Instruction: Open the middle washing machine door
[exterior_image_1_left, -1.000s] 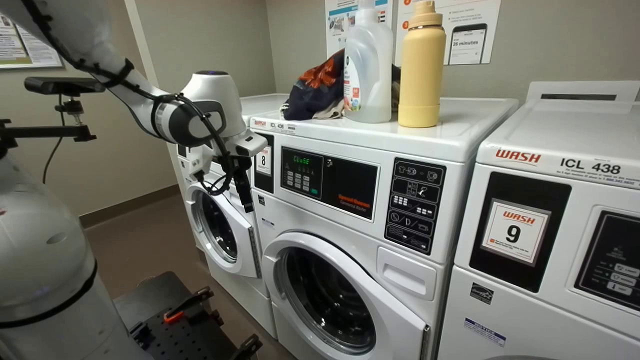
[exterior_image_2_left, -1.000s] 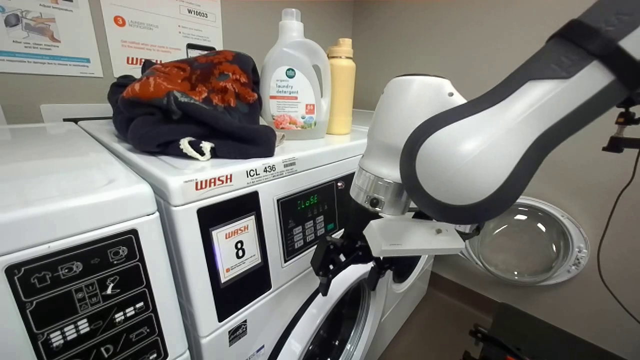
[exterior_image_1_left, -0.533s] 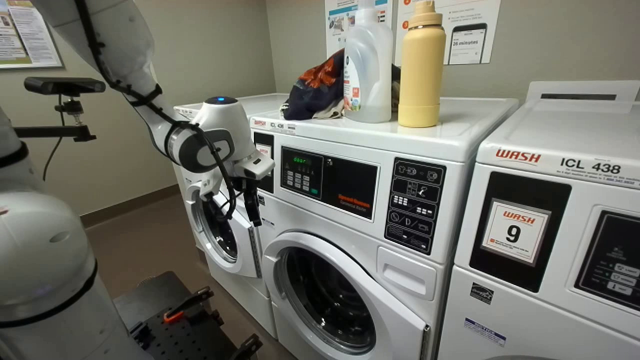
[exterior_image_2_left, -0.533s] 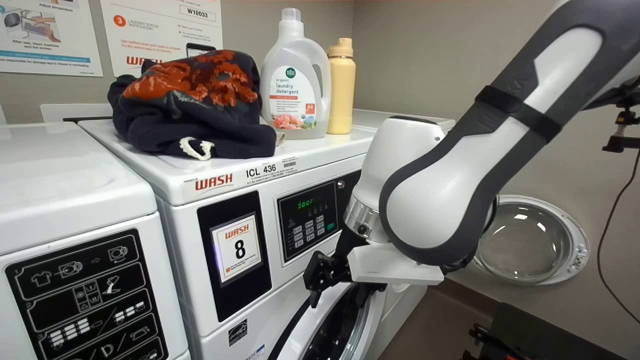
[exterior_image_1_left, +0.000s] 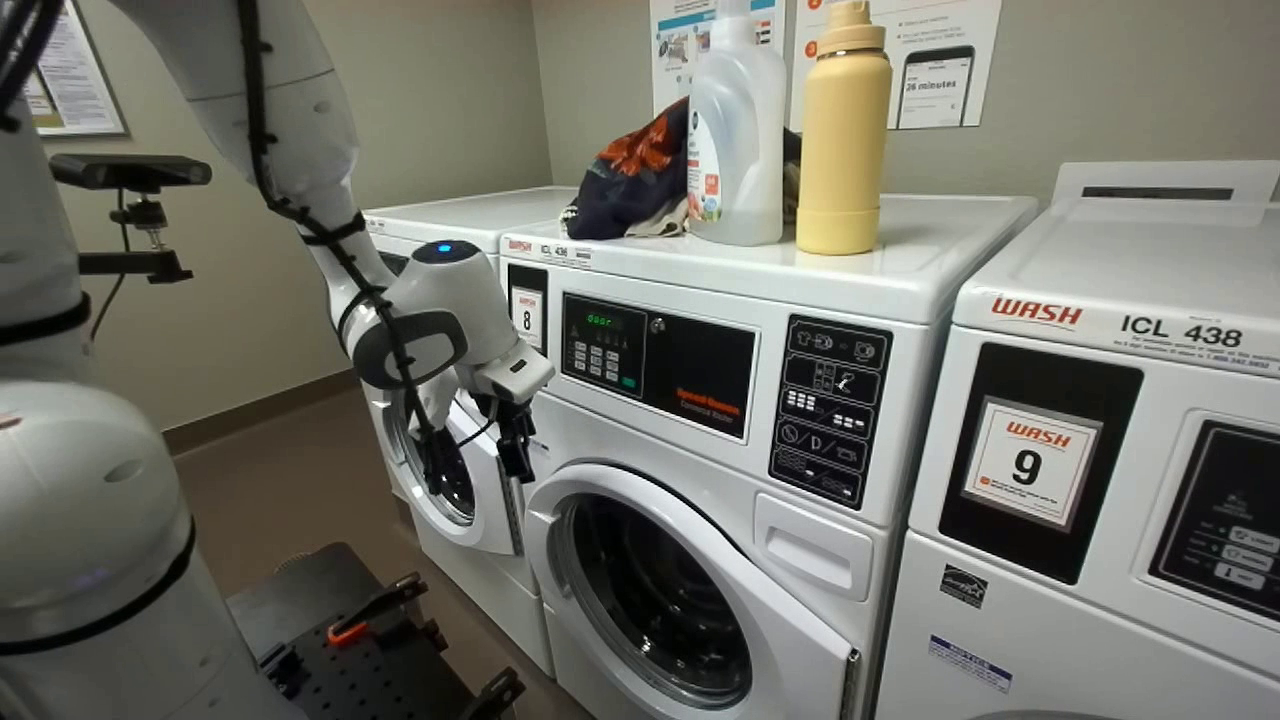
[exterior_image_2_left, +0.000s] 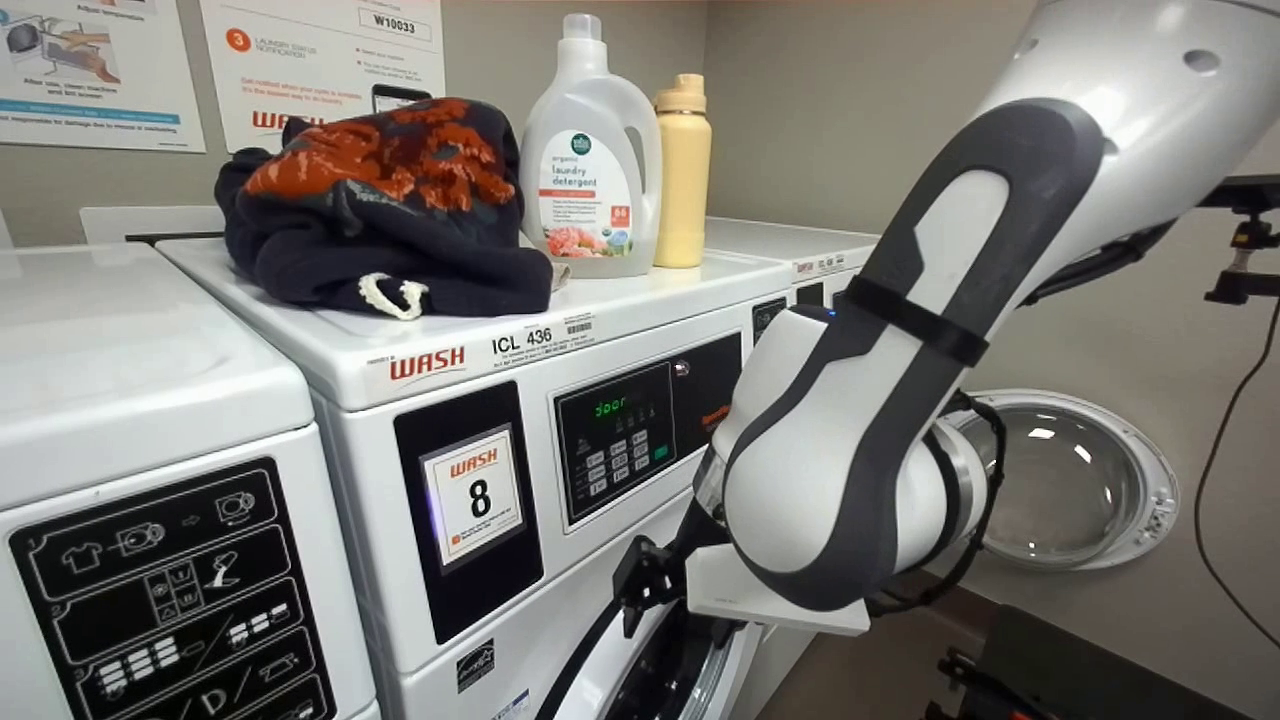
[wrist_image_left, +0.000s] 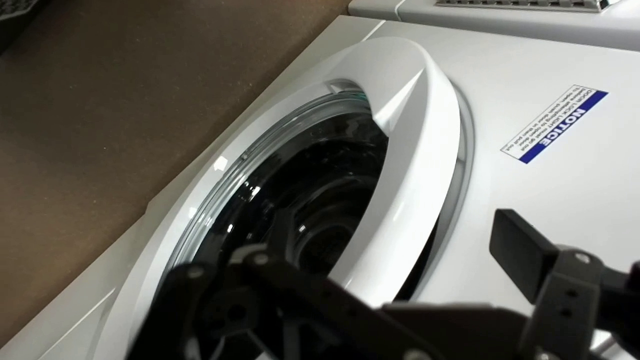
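Note:
The middle washing machine (exterior_image_1_left: 640, 440) is white with a black panel and an "8" label; it also shows in an exterior view (exterior_image_2_left: 560, 590). Its round white-rimmed door (exterior_image_1_left: 660, 600) with dark glass is low on its front. In the wrist view the door (wrist_image_left: 410, 200) shows a narrow dark gap along its rim. My gripper (exterior_image_1_left: 480, 478) is open and empty, just above the door's upper edge at the handle side. In the wrist view the gripper (wrist_image_left: 395, 225) has one finger over the glass and one over the machine front, with the rim between them.
A detergent bottle (exterior_image_1_left: 735, 150), a yellow bottle (exterior_image_1_left: 845, 150) and dark clothing (exterior_image_2_left: 380, 210) stand on top. Machine "9" (exterior_image_1_left: 1000, 560) stands beside it. A round glass door (exterior_image_2_left: 1050, 480) hangs open at the right. A black platform (exterior_image_1_left: 350, 650) with clamps is below the arm.
My gripper has moved down and towards the door's upper rim, and the wrist has tilted. The green display changed from "CLOSE" to "door". The door looks the same.

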